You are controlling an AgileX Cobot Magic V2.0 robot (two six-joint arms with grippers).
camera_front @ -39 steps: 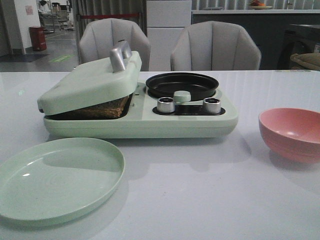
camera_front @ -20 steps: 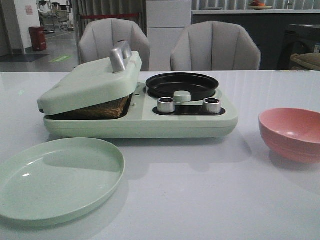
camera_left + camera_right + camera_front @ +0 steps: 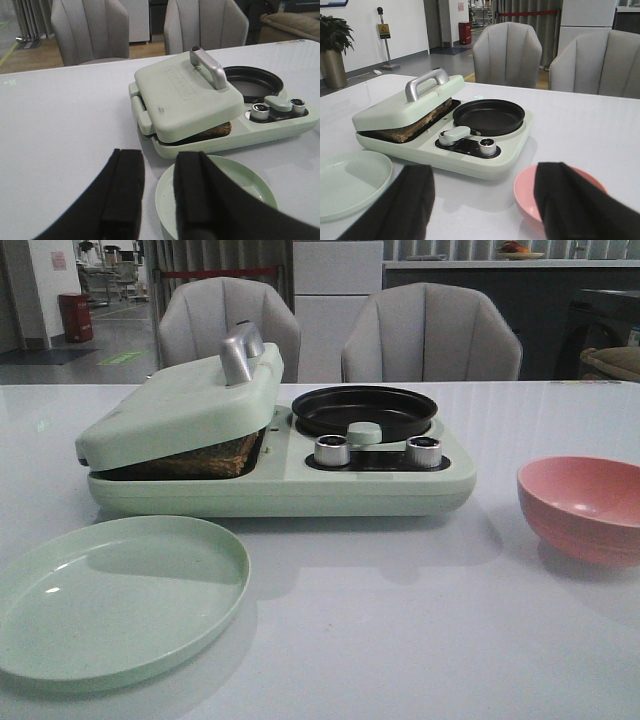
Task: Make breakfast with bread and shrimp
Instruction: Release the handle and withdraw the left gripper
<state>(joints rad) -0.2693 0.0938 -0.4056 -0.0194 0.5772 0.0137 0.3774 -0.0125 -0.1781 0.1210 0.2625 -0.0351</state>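
Both claws [image 3: 152, 200] [image 3: 482, 205] agape, empty.

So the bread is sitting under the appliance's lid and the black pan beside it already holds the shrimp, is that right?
Not quite: the bread does sit under the lid, but the black pan is empty, as the right wrist view shows. No shrimp appears anywhere.

Front view dim, grayish. Wrist views brighter. Soft shadows under appliance [image 3: 280, 465] on shiny table [image 3: 400, 620]. Near gripper fingers [image 3: 125, 195] blurry.
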